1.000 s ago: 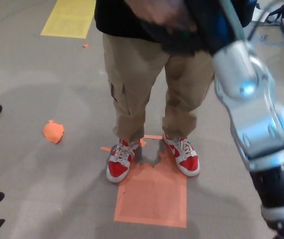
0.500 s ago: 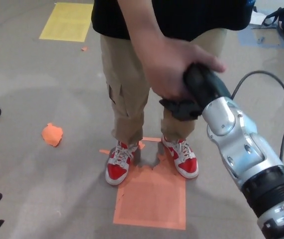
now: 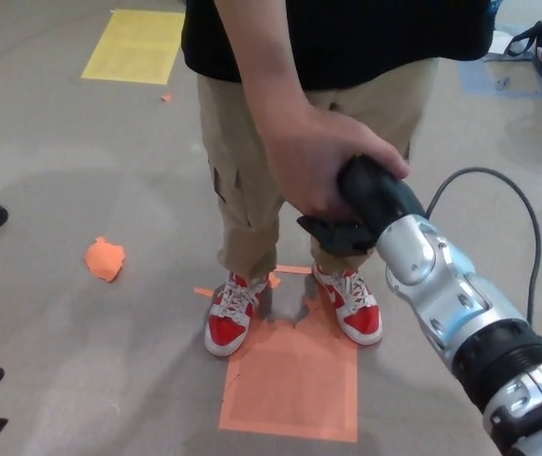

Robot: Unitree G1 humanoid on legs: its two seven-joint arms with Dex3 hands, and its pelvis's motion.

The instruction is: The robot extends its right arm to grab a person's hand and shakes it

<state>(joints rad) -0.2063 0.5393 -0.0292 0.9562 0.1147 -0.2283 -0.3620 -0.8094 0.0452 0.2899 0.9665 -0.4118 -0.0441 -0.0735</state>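
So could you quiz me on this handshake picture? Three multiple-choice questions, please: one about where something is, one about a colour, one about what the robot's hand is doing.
1. Where does the person stand?
A. At the far edge of the orange floor square
B. On the yellow floor patch
C. Beside the castor wheel

2. What colour are the person's shoes?
A. Blue and black
B. Red and white
C. All green

3. What is the state of the robot's right hand?
A. Open, hanging free
B. Clasped with the person's hand
C. Resting on the floor

Answers:
1. A: the shoes meet the top edge of the orange floor square, far from the yellow floor patch.
2. B: both shoes show red panels with white laces.
3. B: the person's hand wraps the black right hand, fingers closed together.
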